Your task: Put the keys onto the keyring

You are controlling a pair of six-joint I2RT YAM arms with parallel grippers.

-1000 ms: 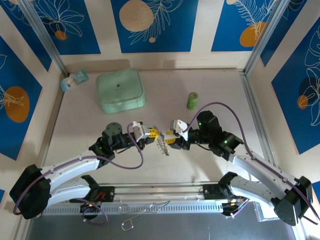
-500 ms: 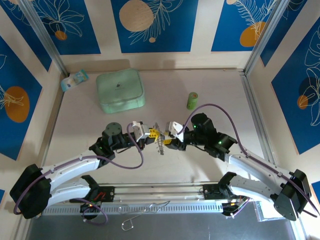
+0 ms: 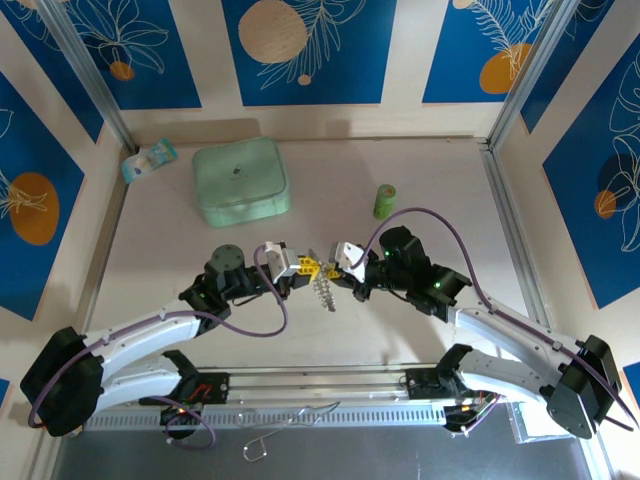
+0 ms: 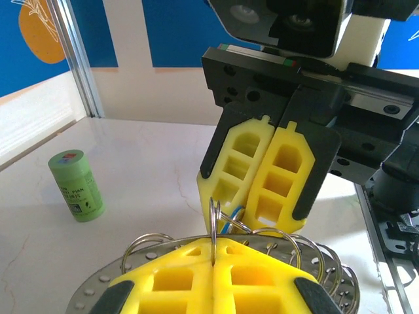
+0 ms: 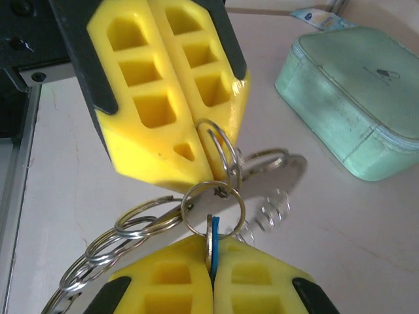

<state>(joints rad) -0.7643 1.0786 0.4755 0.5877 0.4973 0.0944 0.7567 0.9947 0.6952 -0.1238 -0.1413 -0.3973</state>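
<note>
Pinching the keyring (image 4: 90, 297), left end effector (image 4: 214, 243) clamped shut, right end effector (image 5: 210, 247) closed on blue key (image 5: 214, 254)

shiny metal keyring (image 5: 147, 222), matt yellow plastic fingers (image 5: 163, 281), smooth mint-green case (image 5: 347, 85), glossy marbled table (image 5: 327, 242)

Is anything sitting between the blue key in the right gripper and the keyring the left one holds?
Nothing visible does. The right gripper, shut on the blue key, meets tip to tip the left gripper, shut on a loop of the keyring. Only the keyring's own loose split rings hang beside the gap.
</note>
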